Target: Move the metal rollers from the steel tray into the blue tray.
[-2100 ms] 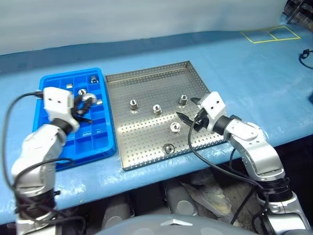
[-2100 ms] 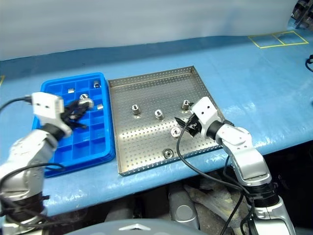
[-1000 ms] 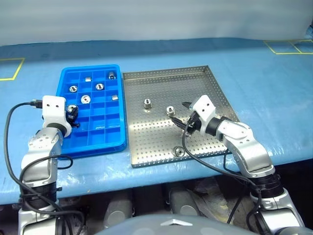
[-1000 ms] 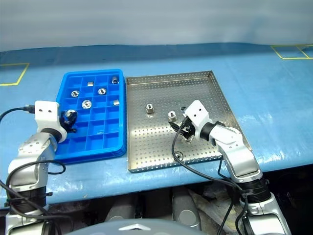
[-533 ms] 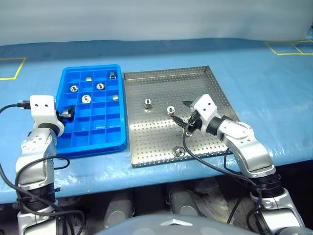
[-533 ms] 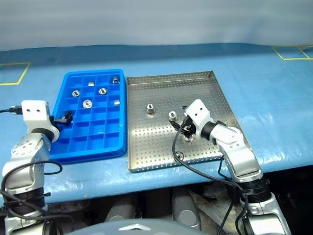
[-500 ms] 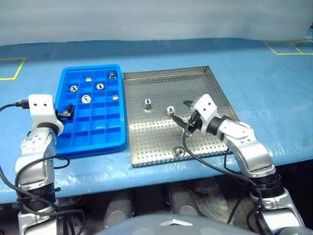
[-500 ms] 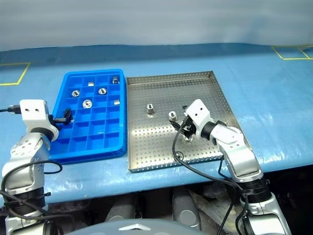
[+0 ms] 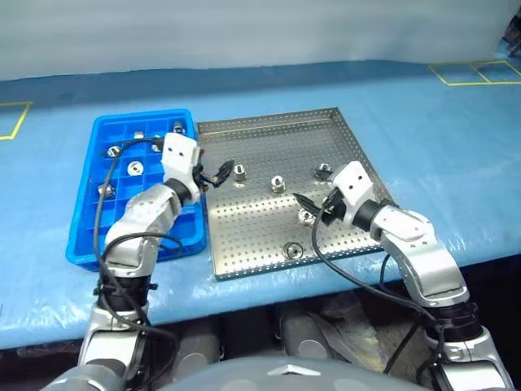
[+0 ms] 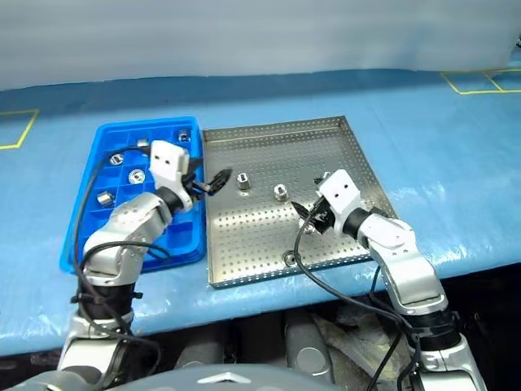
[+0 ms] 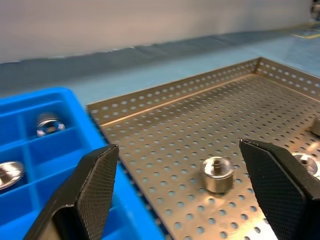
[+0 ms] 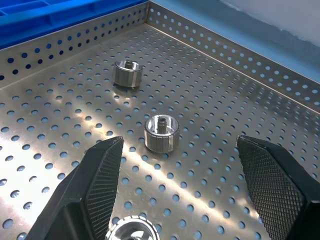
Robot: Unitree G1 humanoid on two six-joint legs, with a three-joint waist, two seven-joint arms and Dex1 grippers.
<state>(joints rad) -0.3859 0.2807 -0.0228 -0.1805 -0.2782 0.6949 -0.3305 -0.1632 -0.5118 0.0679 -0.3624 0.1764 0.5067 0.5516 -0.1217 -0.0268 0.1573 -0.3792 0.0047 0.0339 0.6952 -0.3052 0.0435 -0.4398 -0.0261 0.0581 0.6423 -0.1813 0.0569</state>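
Swinging across from the blue tray [image 9: 85,236], the left gripper [image 9: 218,174] came over the steel tray [image 9: 260,147], wide open and empty. The right gripper [image 9: 313,198] hung partly open and empty. Five metal rollers [image 9: 240,173] lay in the steel tray, and about seven sat in the blue tray.
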